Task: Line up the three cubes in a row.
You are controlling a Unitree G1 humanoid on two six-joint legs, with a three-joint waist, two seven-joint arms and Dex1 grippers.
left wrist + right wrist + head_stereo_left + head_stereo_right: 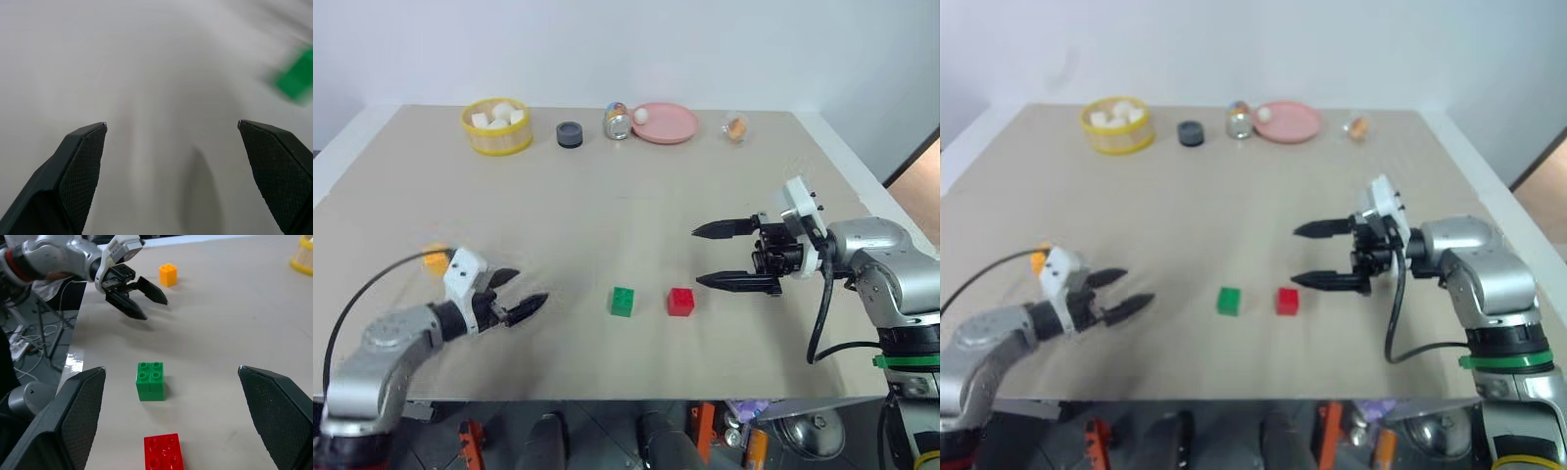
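While both my grippers hang empty w/ jaws apart, L gripper (527, 294) and R gripper (715, 257), I see green cube (623, 301) beside red cube (680, 301) mid-table; yellow-orange cube (167, 274) sits apart behind L gripper.

I see a big tan table (607, 215) in front of a plain white wall (626, 49). Past the table's right edge, a bit of brown floor (920, 166) shows.

Bright, even light; soft shadows lie on the beige counter (607, 225). The left wrist view is motion-blurred, smearing the small green plastic cube (296, 78).
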